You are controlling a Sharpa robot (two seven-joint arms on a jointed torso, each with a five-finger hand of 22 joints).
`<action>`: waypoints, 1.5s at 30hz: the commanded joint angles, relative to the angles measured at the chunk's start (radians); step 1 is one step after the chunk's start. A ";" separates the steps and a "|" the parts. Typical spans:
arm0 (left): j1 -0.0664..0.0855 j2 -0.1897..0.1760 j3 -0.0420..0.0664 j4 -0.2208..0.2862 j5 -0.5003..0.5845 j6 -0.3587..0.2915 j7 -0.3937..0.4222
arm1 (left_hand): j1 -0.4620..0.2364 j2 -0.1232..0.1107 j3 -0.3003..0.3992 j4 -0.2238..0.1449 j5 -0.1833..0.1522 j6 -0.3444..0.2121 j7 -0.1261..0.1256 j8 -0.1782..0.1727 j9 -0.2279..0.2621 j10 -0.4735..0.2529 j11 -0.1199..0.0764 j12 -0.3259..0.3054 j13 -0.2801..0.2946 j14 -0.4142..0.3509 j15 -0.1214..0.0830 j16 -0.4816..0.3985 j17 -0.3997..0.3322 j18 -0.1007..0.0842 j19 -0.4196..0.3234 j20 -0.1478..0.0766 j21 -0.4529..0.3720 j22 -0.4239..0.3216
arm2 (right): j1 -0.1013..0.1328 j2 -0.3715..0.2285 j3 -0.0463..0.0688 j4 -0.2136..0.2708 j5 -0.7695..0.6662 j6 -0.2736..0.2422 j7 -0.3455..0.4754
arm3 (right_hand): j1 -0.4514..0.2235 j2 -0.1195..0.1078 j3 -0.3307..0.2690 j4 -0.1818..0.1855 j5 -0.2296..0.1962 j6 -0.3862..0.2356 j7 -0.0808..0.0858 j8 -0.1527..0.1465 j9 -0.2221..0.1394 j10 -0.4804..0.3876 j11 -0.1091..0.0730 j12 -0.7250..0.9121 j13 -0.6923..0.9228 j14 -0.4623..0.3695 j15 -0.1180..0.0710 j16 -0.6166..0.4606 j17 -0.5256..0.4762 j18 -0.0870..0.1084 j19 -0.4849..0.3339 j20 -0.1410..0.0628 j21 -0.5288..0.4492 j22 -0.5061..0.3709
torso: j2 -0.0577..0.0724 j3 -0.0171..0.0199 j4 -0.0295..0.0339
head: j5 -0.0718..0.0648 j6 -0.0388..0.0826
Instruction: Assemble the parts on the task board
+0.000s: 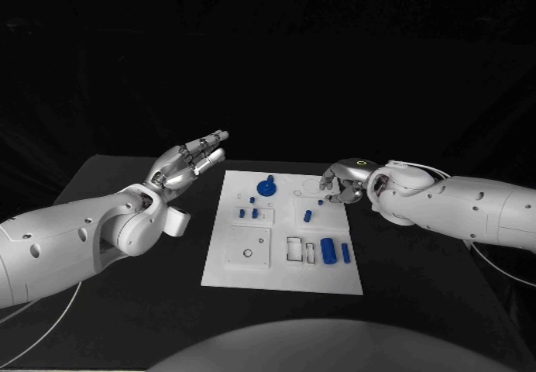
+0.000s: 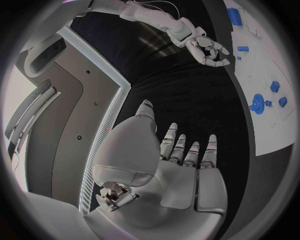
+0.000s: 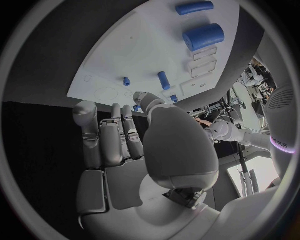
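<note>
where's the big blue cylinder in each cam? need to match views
Head view: big blue cylinder lies at the task board's near right part.
Left wrist view: upper right, on the board's far end.
Right wrist view: near the top.
Shared landmark: the thinner blue cylinder beside it.
</note>
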 commanded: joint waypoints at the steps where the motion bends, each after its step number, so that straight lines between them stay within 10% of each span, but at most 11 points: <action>1: 0.000 -0.001 0.001 0.005 0.011 0.020 0.007 | 0.001 0.006 -0.009 -0.003 0.007 0.010 0.005 0.000 0.002 -0.002 0.009 0.011 0.001 -0.001 0.008 0.002 0.001 0.017 0.002 0.005 0.000 -0.002 | -0.006 0.012 0.001 -0.019 -0.011 0.014 0.012 | -0.009 -0.002 -0.008 -0.004 0.001 -0.007 0.004 0.009 0.014 -0.005 -0.007 0.011 0.008 -0.008 -0.003 -0.005 -0.002 -0.009 -0.007 -0.001 -0.005 0.090 | 0.000 -0.0004 0.0009 | 0.004 0.000; 23: 0.000 0.000 0.001 0.003 0.006 -0.011 -0.013 | 0.090 0.023 -0.047 -0.003 0.078 0.061 0.025 0.004 0.006 0.024 0.034 0.082 0.006 0.080 0.032 0.034 0.018 0.015 0.089 0.008 0.028 0.078 | -0.038 0.079 0.002 -0.100 -0.009 0.057 0.011 | -0.017 0.001 -0.002 -0.023 0.048 -0.038 -0.010 0.021 0.089 -0.023 -0.006 0.082 0.068 -0.029 -0.003 -0.017 -0.028 -0.006 -0.021 -0.003 -0.040 0.085 | -0.002 -0.0011 -0.0001 | 0.018 0.000; 45: 0.000 -0.007 0.001 0.006 0.014 -0.111 -0.021 | 0.186 0.000 -0.052 -0.010 0.136 0.145 0.038 0.012 0.012 0.087 0.065 0.144 0.013 0.163 0.065 0.104 0.031 -0.032 0.208 0.006 0.068 0.140 | -0.051 0.108 0.002 -0.154 0.014 0.022 0.062 | -0.012 0.013 0.019 -0.042 0.075 -0.038 -0.033 0.024 0.126 -0.024 -0.016 0.136 0.114 -0.037 -0.010 -0.020 -0.038 -0.004 -0.022 -0.007 -0.046 0.086 | -0.001 -0.0016 0.0006 | 0.026 0.000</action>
